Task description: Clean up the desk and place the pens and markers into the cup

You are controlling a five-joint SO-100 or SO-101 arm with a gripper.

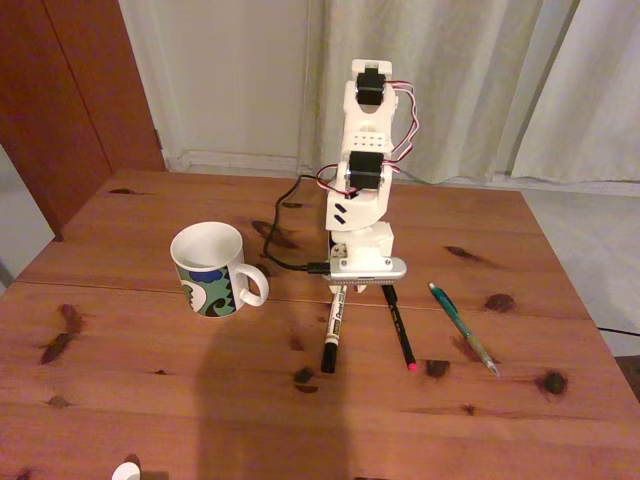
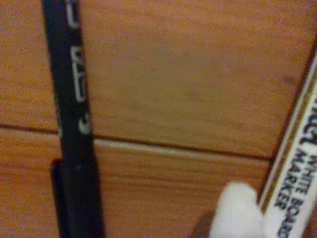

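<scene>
My gripper is tucked down under my folded white arm (image 1: 365, 190) in the fixed view, so I cannot tell whether its jaws are apart or together; in my wrist view a blurred, rounded white fingertip (image 2: 237, 210) pokes in at the bottom edge, just beside the white marker (image 2: 292, 183), and contact is unclear. That marker's upper end is hidden beneath my gripper and its camera in the fixed view, where its black cap end (image 1: 329, 355) points toward the camera. The thin black pen (image 1: 399, 328) with its red tip lies just to the right of it, also partly covered by my wrist camera; up close it is a smooth matte barrel (image 2: 69, 119) with unreadable pale lettering. The teal-green pen (image 1: 462, 326) lies farther right, slanted. The glossy white cup (image 1: 213, 270) stands upright at left, its handle turned to the right, on the knotty reddish-brown desk (image 1: 150, 380), crossed by a dark seam (image 2: 163, 146).
</scene>
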